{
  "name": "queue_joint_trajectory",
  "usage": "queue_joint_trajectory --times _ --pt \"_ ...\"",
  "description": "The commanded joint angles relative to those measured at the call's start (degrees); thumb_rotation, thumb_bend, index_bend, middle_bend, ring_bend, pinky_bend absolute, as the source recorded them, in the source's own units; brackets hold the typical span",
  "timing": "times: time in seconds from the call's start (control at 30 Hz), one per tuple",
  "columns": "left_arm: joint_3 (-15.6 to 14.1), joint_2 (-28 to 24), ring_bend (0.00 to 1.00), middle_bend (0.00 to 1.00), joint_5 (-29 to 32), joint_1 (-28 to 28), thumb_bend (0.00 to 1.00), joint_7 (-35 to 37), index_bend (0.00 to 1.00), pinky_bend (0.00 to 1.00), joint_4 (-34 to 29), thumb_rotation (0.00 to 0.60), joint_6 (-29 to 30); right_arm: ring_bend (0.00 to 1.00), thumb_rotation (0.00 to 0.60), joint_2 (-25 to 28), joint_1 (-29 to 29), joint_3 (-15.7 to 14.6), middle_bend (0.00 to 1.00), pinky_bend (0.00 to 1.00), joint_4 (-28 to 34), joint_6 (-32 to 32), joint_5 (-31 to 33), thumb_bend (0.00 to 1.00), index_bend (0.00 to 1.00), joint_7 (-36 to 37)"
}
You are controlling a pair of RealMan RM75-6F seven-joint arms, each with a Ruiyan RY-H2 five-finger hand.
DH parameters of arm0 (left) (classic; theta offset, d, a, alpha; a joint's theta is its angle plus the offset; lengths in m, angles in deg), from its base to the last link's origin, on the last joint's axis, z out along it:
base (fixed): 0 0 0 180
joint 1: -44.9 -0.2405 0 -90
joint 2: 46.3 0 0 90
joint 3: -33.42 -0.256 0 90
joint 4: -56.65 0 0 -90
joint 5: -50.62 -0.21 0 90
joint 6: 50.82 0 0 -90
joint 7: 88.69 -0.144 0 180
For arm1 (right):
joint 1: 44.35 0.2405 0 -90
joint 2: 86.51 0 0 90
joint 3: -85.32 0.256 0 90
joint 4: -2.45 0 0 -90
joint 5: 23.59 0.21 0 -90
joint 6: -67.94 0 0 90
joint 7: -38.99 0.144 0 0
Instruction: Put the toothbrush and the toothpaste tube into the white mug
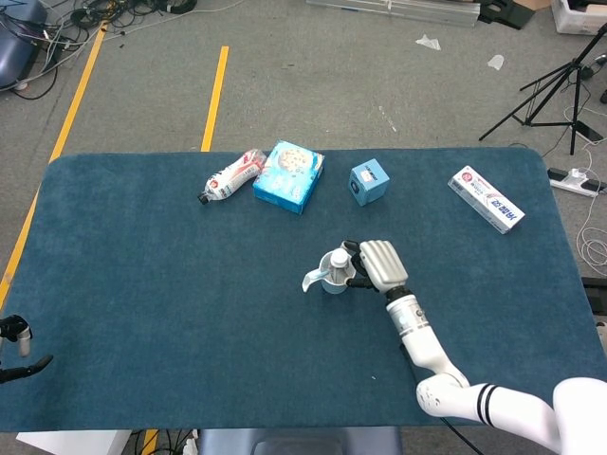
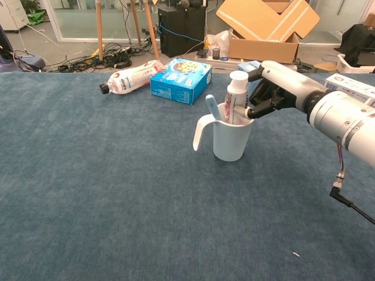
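The white mug stands upright near the table's middle, its handle to the left; the head view shows the mug from above. The toothpaste tube stands upright in it, white cap on top. A light blue toothbrush leans out of the mug on the left side. My right hand grips the tube's upper part just above the rim, from the right; in the head view the right hand sits against the mug. A dark sliver of my left hand shows at the table's left edge, its pose unclear.
At the back lie a plastic bottle on its side, a blue box, and a small blue cube. A long white box lies at the far right. Cardboard boxes stand behind the table.
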State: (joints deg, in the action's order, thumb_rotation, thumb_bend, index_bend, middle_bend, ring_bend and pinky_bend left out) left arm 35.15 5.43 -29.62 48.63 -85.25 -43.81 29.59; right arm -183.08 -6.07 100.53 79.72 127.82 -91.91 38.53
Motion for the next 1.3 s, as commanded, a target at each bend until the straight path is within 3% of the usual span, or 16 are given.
queue_joint_trajectory --times 0.03,0.27,0.97,1.3 --pt "0.01 -0.02 0.51 0.53 0.02 0.0 0.06 0.03 0.75 0.59 0.02 0.6 -0.01 1.0 0.6 -0.19 0.21 0.1 1.0 1.0 -0.36 -0.41 0.28 0.34 0.68 -0.09" --pt "0.0 0.01 0.51 0.53 0.0 0.04 0.06 -0.04 0.75 0.59 0.03 0.6 -0.07 1.0 0.6 -0.16 0.32 0.24 1.0 1.0 -0.63 -0.76 0.36 0.32 0.68 0.14" --pt "0.01 0.01 0.51 0.53 0.05 0.09 0.06 -0.09 0.75 0.59 0.01 0.6 -0.16 1.0 0.6 0.27 0.5 -0.01 1.0 1.0 -0.68 -1.71 0.01 0.14 0.52 0.8" --pt "0.0 0.06 0.51 0.53 0.15 0.15 0.06 -0.2 0.75 0.59 0.07 0.6 -0.31 1.0 0.6 1.13 0.14 0.09 1.0 1.0 0.75 -0.81 -0.78 0.13 0.47 1.37"
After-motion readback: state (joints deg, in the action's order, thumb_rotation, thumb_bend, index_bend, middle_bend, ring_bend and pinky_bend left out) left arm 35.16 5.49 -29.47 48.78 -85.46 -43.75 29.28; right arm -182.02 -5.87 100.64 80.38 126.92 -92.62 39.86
